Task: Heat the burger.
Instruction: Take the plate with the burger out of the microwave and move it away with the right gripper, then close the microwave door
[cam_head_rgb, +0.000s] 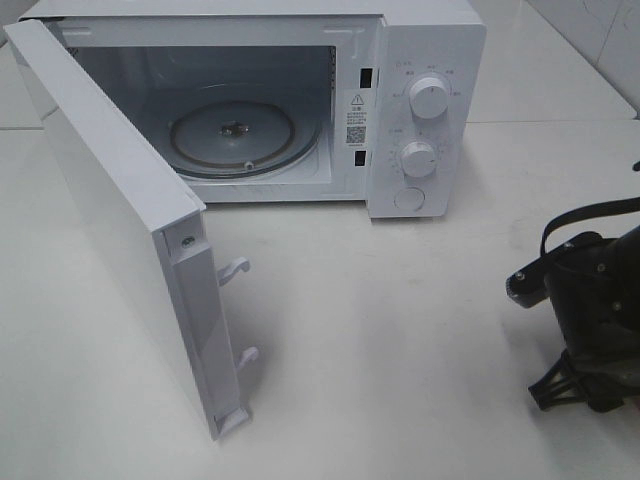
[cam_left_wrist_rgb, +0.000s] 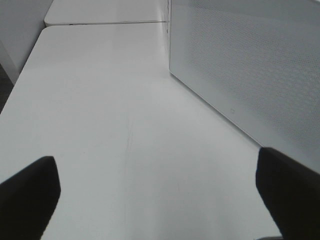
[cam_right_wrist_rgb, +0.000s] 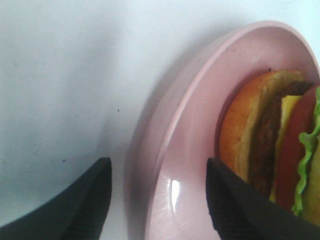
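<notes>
Plate rim between our right jaws

Our right gripper (cam_right_wrist_rgb: 157, 200) straddles the pink plate (cam_right_wrist_rgb: 200, 90) rim, jaws apart, seemingly ungripped; we should close squarely, keeping the burger (cam_right_wrist_rgb: 270, 145) level. Left jaws wide, empty.

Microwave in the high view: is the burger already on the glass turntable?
No. The glass turntable inside the open microwave is bare, while the right wrist view shows the burger lying on a pink plate.

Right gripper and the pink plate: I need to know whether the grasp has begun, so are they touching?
Cannot tell. In the right wrist view the open right gripper straddles the pink plate's rim, without plain contact or gap.
</notes>
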